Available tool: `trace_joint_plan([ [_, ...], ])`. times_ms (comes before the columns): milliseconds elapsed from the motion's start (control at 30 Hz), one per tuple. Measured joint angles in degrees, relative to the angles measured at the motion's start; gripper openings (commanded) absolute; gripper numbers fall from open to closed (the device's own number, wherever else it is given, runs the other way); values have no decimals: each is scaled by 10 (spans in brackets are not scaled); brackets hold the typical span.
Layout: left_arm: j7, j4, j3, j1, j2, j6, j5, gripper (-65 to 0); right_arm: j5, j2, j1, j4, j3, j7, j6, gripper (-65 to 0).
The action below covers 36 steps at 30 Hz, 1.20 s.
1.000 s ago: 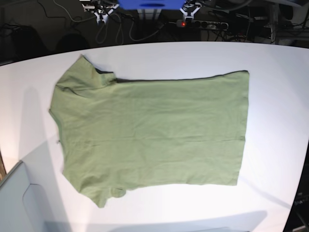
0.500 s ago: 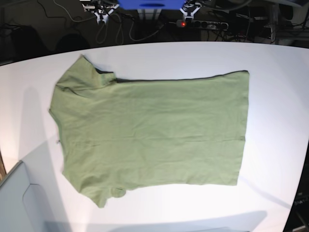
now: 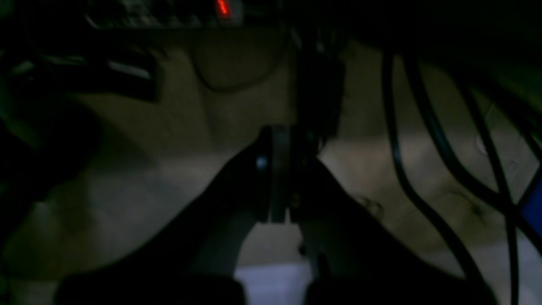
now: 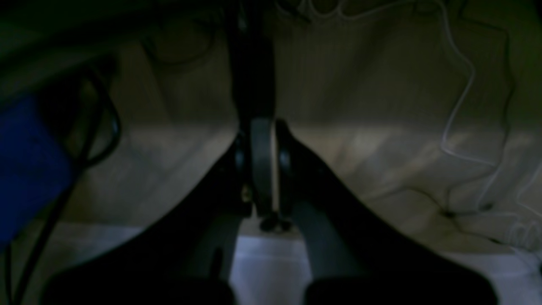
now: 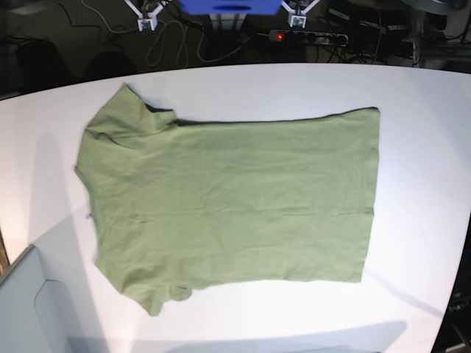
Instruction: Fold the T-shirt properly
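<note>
Both grippers, left gripper [image 3: 279, 178] and right gripper [image 4: 262, 169], have jaws closed, empty, off the flat T-shirt [image 5: 228, 202].

I am seeing the olive-green short-sleeved T-shirt [image 5: 228, 206] lying flat across the middle of the white bench [image 5: 423, 147], leaving bare margins on every side. A pale grey panel [image 5: 33, 309] is crowding the near left corner. Beyond the far edge, dark cables [image 5: 165, 44] and a power strip with a red light [image 5: 309, 35] are cluttering the floor.
</note>
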State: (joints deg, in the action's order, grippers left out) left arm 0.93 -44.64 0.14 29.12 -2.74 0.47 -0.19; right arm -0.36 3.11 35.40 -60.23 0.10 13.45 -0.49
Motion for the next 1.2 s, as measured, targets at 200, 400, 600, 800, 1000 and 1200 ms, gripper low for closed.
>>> trace_joint_plan([
  [200, -1, -180, 1, 91, -7, -5, -1, -650, 3, 9, 98, -163, 2, 2, 0, -650],
  [400, 6, -318, -6, 173, -19, -1, -1, -650, 0, 28, 178, -297, 6, 2, 0, -650],
  [600, 7, -437, -5, 237, -38, 0, 0, -650, 0, 28, 248, -426, 13, 8, 0, -650],
  [800, 5, -533, -5, 264, -61, -3, 0, -650, 2, 27, 283, -531, 37, 5, 0, -650],
  [1000, 6, -605, -6, 269, -63, -3, 0, -650, 0, 28, 259, -586, 57, 97, 1, -650],
  [1200, 8, -662, -6, 265, -63, -3, 0, -650, 0, 29, 226, -593, 57, 113, 2, -650],
])
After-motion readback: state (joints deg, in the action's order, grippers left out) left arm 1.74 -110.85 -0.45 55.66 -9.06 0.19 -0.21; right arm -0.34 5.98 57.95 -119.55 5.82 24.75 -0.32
